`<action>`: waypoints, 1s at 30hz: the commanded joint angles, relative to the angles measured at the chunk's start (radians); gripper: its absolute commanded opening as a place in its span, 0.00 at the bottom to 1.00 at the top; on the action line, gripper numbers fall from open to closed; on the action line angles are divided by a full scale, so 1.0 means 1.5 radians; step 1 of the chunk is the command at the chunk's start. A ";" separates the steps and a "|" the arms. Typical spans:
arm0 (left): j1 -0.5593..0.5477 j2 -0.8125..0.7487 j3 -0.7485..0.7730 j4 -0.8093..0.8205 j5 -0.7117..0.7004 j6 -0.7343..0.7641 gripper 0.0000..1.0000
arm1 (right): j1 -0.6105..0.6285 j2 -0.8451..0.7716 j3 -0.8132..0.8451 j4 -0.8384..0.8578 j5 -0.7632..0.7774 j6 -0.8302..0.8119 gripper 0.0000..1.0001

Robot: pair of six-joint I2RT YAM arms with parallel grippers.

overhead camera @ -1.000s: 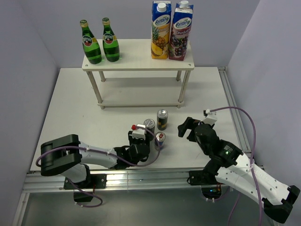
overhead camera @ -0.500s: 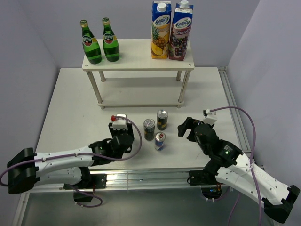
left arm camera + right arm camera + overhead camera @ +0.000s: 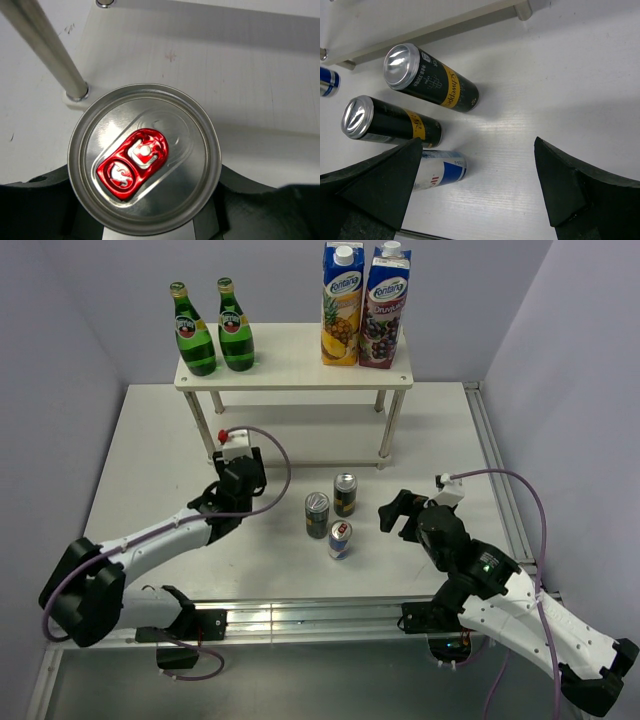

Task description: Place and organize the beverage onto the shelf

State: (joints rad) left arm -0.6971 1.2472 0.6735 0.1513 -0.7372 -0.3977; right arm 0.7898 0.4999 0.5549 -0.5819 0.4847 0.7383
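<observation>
Four of the eight drinks look settled: the outer green bottle (image 3: 193, 332) and the inner green bottle (image 3: 236, 328) stand side by side at the left end of the shelf's (image 3: 295, 355) top board. At the right end stand a yellow juice carton (image 3: 341, 310) and a purple juice carton (image 3: 385, 310).

A fifth drink seems to be on its way. The left gripper (image 3: 238, 478) is clamped around the held can (image 3: 144, 160), one finger on each side, just beside the shelf's front-left leg (image 3: 45, 47) and near the edge of the lower board. The left wrist view looks straight down on its silver lid and red tab, so it is upright with its long axis vertical. Whether its base touches the counter (image 3: 150, 460) cannot be told.

Three drinks are left to place: the nearer dark slim can (image 3: 316, 515), the farther dark slim can (image 3: 345, 494) and the small blue-silver can (image 3: 340, 539). They stand close together on the counter in front of the shelf, all upright with tops up.

The right gripper (image 3: 400, 512) hangs near them with its fingers spread wide apart, holding nothing. By this reckoning the task is about half done, and no can is on the shelf yet.
</observation>
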 commanded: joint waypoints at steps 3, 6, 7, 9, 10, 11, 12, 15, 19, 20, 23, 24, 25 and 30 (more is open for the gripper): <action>0.075 0.073 0.095 0.137 0.083 0.056 0.00 | 0.005 -0.002 -0.002 0.024 0.001 -0.009 1.00; 0.107 0.123 0.138 0.156 0.108 0.071 0.00 | 0.005 0.000 -0.002 0.025 0.000 -0.009 1.00; 0.115 0.135 0.148 0.157 0.114 0.073 0.00 | 0.006 -0.001 -0.002 0.025 0.000 -0.010 1.00; 0.146 0.170 0.176 0.159 0.131 0.078 0.00 | 0.006 0.001 -0.002 0.026 0.001 -0.010 1.00; 0.151 0.180 0.185 0.159 0.135 0.079 0.00 | 0.005 0.001 -0.002 0.026 0.001 -0.010 1.00; 0.157 0.190 0.191 0.162 0.141 0.078 0.00 | 0.006 0.005 -0.001 0.025 0.002 -0.009 1.00; 0.163 0.208 0.201 0.168 0.146 0.076 0.00 | 0.006 0.007 -0.001 0.025 0.003 -0.009 1.00; 0.181 0.243 0.219 0.181 0.148 0.079 0.00 | 0.005 0.009 0.001 0.022 0.001 -0.007 1.00; 0.189 0.273 0.241 0.192 0.132 0.086 0.00 | 0.006 0.011 0.001 0.026 0.000 -0.011 1.00; 0.190 0.280 0.247 0.194 0.125 0.088 0.00 | 0.005 0.016 0.001 0.026 0.000 -0.011 1.00; 0.192 0.290 0.257 0.205 0.117 0.093 0.00 | 0.006 0.024 0.002 0.025 0.000 -0.011 1.00; 0.193 0.293 0.262 0.209 0.114 0.095 0.00 | 0.005 0.025 0.004 0.025 0.000 -0.011 1.00; 0.195 0.296 0.265 0.210 0.112 0.096 0.00 | 0.006 0.026 0.003 0.025 0.000 -0.011 1.00; 0.200 0.318 0.290 0.198 0.082 0.091 0.04 | 0.006 0.026 0.004 0.023 -0.001 -0.011 1.00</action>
State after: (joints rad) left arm -0.4095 1.7252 1.0237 0.3553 -0.5747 -0.2882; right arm 0.7898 0.5362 0.5514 -0.5823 0.4770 0.7345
